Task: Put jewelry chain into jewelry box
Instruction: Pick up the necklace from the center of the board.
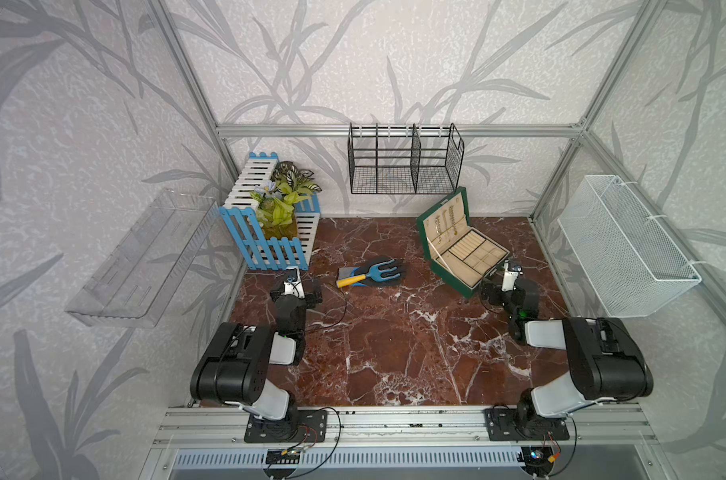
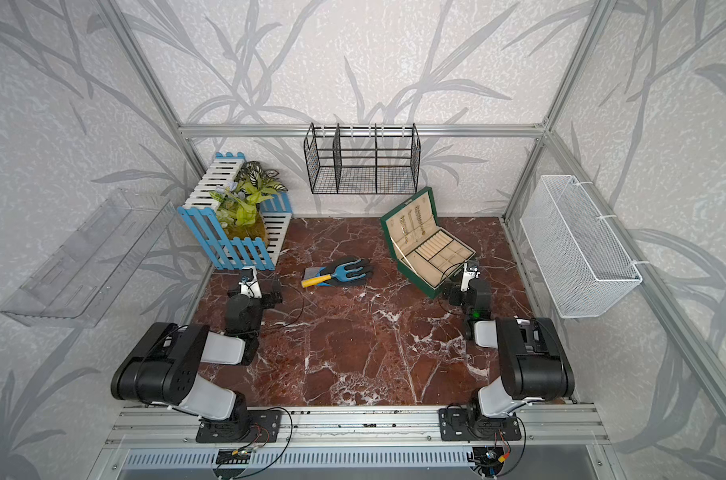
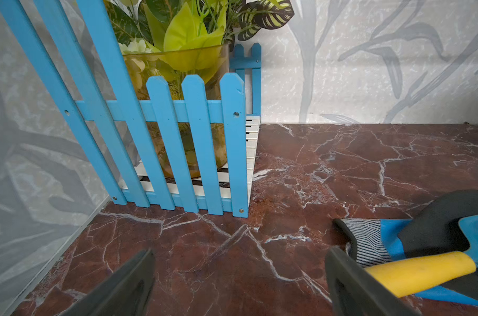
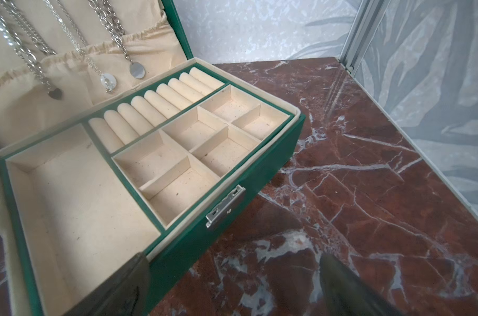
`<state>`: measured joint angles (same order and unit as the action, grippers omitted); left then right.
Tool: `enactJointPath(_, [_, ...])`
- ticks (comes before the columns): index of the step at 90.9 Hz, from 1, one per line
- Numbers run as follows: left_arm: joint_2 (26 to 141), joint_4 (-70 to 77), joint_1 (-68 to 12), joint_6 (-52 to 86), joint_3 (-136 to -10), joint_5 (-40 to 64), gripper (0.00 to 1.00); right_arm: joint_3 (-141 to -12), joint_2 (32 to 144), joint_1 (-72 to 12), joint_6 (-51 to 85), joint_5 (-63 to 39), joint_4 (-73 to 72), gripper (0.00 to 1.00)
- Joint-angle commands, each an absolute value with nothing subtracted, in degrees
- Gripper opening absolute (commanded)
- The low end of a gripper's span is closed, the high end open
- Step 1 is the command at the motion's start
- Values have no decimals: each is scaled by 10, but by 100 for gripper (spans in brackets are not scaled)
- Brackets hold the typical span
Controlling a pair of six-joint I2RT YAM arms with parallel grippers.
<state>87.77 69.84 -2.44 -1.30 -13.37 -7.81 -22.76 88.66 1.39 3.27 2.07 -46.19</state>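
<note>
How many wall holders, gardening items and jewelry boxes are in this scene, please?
Wall holders: 3 (black wire rack, white mesh basket, clear shelf)
Gardening items: 3 (fenced planter, glove, hand fork)
Jewelry box: 1
Total: 7

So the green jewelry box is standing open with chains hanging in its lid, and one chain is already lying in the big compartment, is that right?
Not quite. The large compartment is empty: the right wrist view shows only bare cream lining there. The rest holds: the green jewelry box stands open, with chains hanging in its lid.
</note>
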Motion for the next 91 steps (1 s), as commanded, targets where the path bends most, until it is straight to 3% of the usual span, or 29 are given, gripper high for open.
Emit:
enactJointPath(1, [871, 699, -21, -6, -140, -83, 100, -236, 877, 11, 30, 18, -462, 99])
enactJointPath(43, [851, 682, -21, -23, -147, -53, 100, -241, 848, 10, 30, 19, -436, 99])
enactJointPath(55, [747, 455, -31, -14, -218, -48, 100, -346, 717, 10, 113, 44, -86, 99])
enactJointPath(65, [655, 412, -66, 0, -214, -51, 100, -407, 650, 6, 201, 29, 114, 100])
enactJointPath(81, [564, 331, -173, 42, -211, -2, 100, -444, 613, -30, 309, 29, 351, 78])
enactJointPath(91, [537, 309, -243, 71, -198, 39, 100, -477, 658, -99, 321, 48, 446, 72])
